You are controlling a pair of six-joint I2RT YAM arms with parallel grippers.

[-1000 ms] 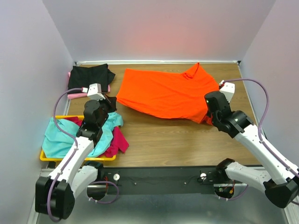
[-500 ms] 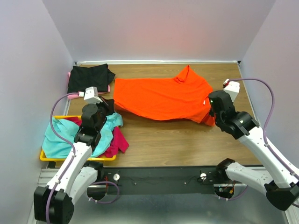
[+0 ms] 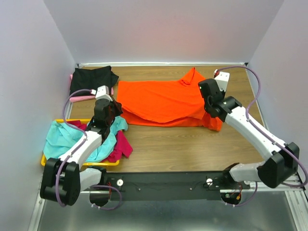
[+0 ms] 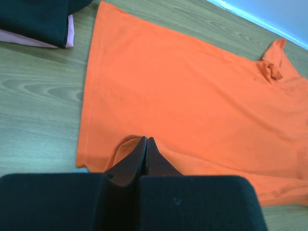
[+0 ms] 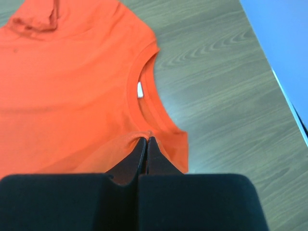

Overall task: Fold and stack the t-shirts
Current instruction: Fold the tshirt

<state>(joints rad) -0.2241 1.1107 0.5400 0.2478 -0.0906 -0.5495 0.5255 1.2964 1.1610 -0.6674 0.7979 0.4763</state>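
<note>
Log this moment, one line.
step: folding | left end effector: shut on orange t-shirt, hem end | right end effector: shut on it, collar end

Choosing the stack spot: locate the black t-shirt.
Top view: the black t-shirt lies in the far left corner, on a pale pink shirt, just left of the orange t-shirt.

My top view is bright and even, lit softly from overhead. Shadows under the arms on the table (image 3: 192, 144) are faint, with blurred edges. The orange t-shirt (image 3: 163, 98) throws a pinkish glow onto the back wall (image 3: 192, 43). In both wrist views the cloth reads sharp and saturated, while the left pincer (image 4: 146, 140) and right pincer (image 5: 146, 140) sit close, near-black and soft, almost without detail.
</note>
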